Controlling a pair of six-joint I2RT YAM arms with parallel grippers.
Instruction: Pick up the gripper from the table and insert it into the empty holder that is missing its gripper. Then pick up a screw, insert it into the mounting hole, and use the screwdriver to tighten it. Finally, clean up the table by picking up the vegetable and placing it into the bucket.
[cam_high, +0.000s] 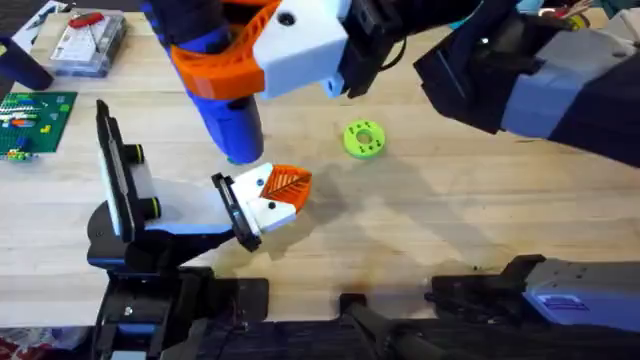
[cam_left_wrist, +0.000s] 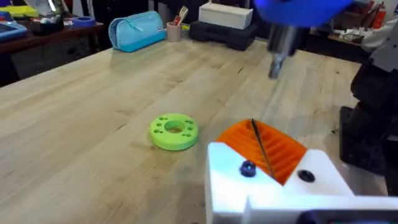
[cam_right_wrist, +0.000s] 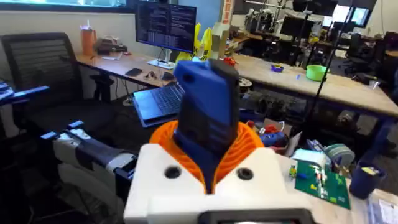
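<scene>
My right gripper (cam_high: 240, 60) reaches in from the upper right and is shut on the blue screwdriver (cam_high: 232, 115), which hangs tip down. In the right wrist view its orange pads (cam_right_wrist: 249, 146) clasp the screwdriver (cam_right_wrist: 208, 112). The metal tip (cam_left_wrist: 273, 62) hovers just beyond the small white-and-orange gripper (cam_high: 278, 190) (cam_left_wrist: 267, 165). That gripper sits in the black holder (cam_high: 236, 212) at the end of the left arm. Its orange ribbed pads meet along a thin dark seam. A dark screw head (cam_left_wrist: 247, 168) shows in one hole of the white block. The vegetable and the bucket are out of view.
A lime-green disc (cam_high: 363, 138) (cam_left_wrist: 173, 131) lies on the wooden table (cam_high: 430, 230), right of the screwdriver. At the far left are a clear parts box (cam_high: 88, 45) and a green board (cam_high: 35, 115). The arm bases line the near edge.
</scene>
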